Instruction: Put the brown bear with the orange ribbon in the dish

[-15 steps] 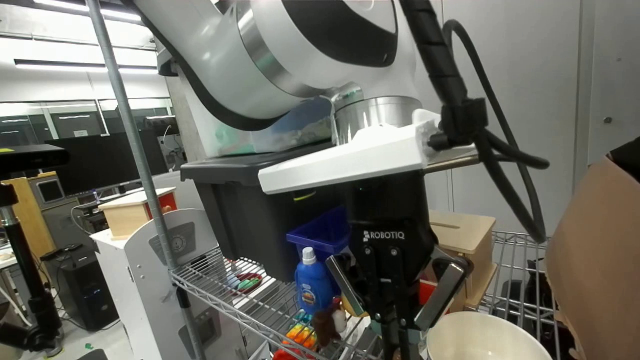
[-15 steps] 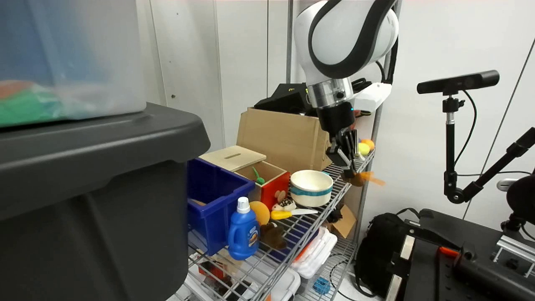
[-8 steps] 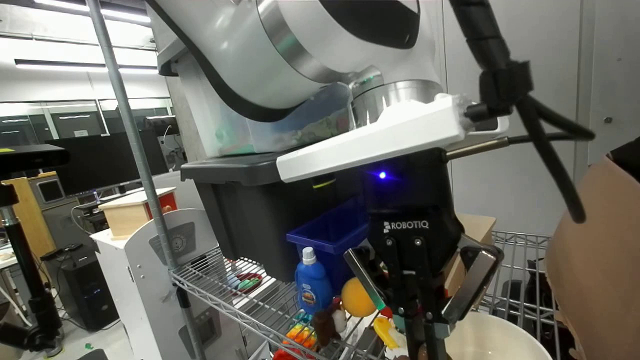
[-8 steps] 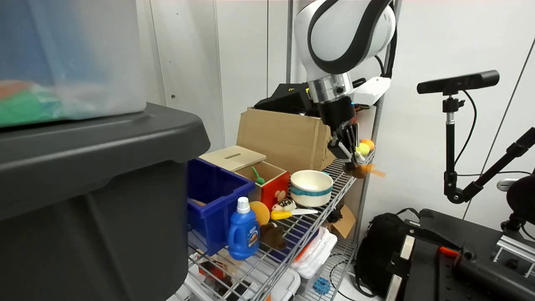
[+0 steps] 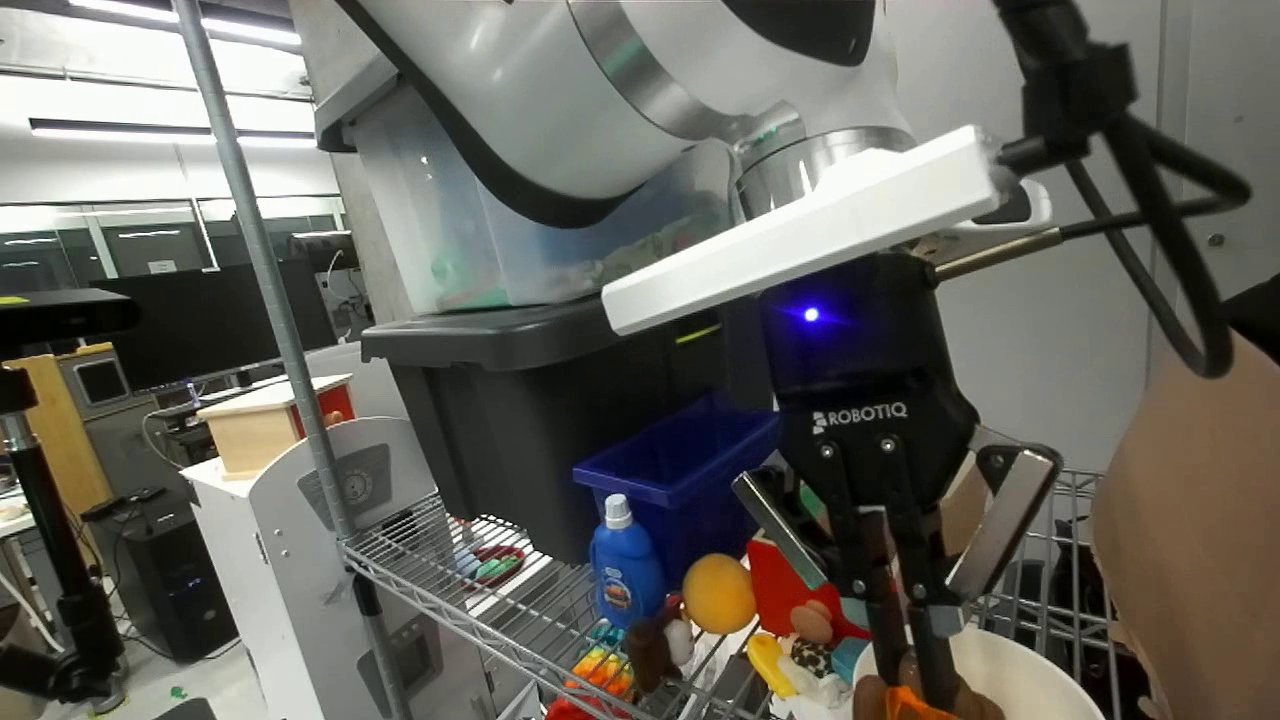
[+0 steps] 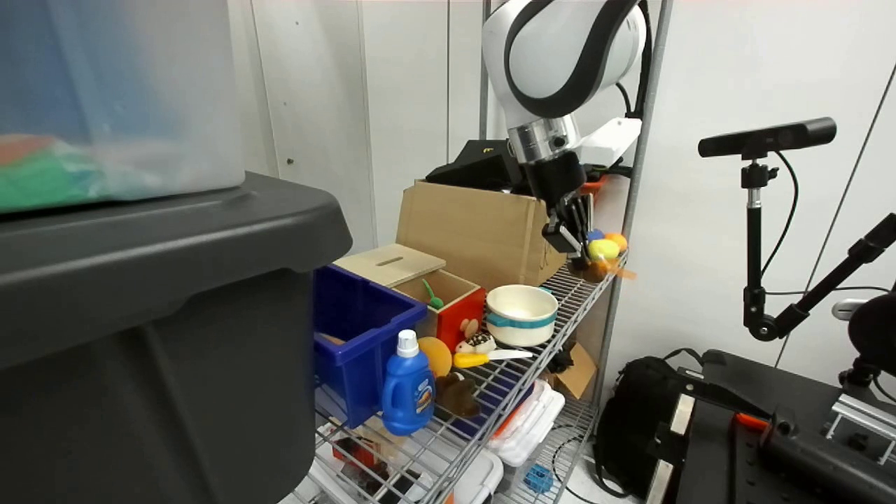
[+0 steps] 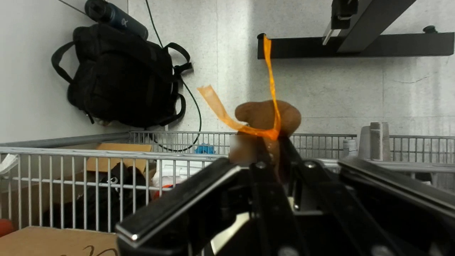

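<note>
The gripper (image 5: 914, 690) has its fingers (image 5: 932, 650) closed on the brown bear (image 7: 265, 112), which is pinched btw. them; the orange ribbon (image 7: 272, 134) runs across the bear, w/ two loose ends sticking out; the bear is up in the air; in an exterior view it covers part of the dish (image 5: 1040, 690), but it is outside & apart from it; the dish stands upright on the wire shelf (image 6: 575, 288), just beside the wooden box (image 6: 463, 311) w/ red front; if these two touch, I can't tell; near there are also a yellow-handled knife (image 6: 483, 358), a yellow-orange ball (image 5: 720, 594) & a blue bottle (image 6: 408, 385).
</note>
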